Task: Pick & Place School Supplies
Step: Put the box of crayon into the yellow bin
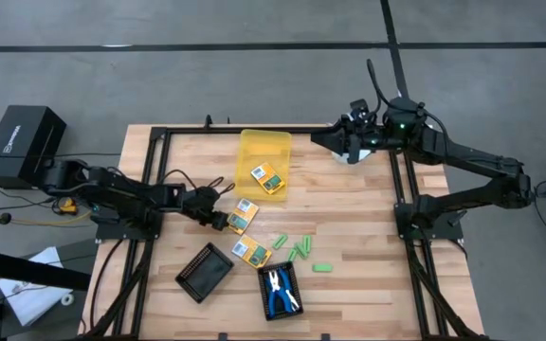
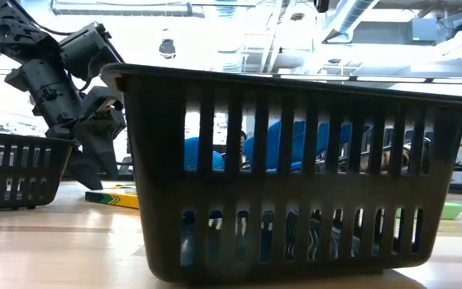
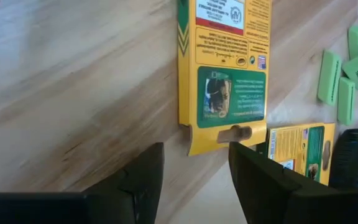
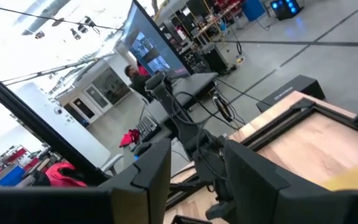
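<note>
I hold the left gripper (image 3: 191, 180) spread just short of the yellow box's (image 3: 224, 74) end — lined up to straddle it; right gripper (image 4: 194, 171) parked, fingers apart.

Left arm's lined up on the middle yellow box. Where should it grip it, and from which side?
Judging by its pose, across the short width at the hang-tab end. The yellow box lies flat on the table, so come from above and straddle both long edges. The left gripper is open, its gap already facing that tab end. The neighbouring box lies close beside that end, so keep the fingers off it.
</note>
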### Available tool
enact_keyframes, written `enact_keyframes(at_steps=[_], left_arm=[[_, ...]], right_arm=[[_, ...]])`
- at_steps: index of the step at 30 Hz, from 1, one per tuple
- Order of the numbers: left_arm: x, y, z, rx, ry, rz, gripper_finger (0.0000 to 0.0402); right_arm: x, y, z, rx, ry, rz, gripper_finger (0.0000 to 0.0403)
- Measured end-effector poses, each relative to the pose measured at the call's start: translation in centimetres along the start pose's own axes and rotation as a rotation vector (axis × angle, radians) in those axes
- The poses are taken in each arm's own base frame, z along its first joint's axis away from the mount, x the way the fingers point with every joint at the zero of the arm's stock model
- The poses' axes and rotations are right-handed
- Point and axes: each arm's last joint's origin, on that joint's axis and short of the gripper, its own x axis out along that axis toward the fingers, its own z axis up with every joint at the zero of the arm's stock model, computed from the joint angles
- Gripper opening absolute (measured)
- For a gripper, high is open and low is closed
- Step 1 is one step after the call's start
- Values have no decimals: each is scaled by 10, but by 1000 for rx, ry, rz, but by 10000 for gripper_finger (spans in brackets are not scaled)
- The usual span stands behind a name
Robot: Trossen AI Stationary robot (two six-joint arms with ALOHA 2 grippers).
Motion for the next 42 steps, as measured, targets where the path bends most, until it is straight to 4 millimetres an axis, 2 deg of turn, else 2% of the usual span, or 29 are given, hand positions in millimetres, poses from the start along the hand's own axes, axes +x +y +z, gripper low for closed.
enact_keyframes(at_steps=[20, 24, 30, 31, 42], left_arm=[[23, -8, 5, -12, 3, -120, 167], [23, -7, 5, -12, 4, -116, 126], [23, -6, 3, -13, 39, -122, 19], [23, -7, 3, -11, 47, -129, 11], [22, -15, 5, -7, 79, -246, 1]], right_arm=[[0, 0, 1, 0, -7, 6, 138], [0, 0, 1, 0, -7, 6, 138], [0, 1, 1, -1, -7, 6, 134], [0, 1, 1, -1, -7, 6, 134], [0, 1, 1, -19, -6, 7, 134]])
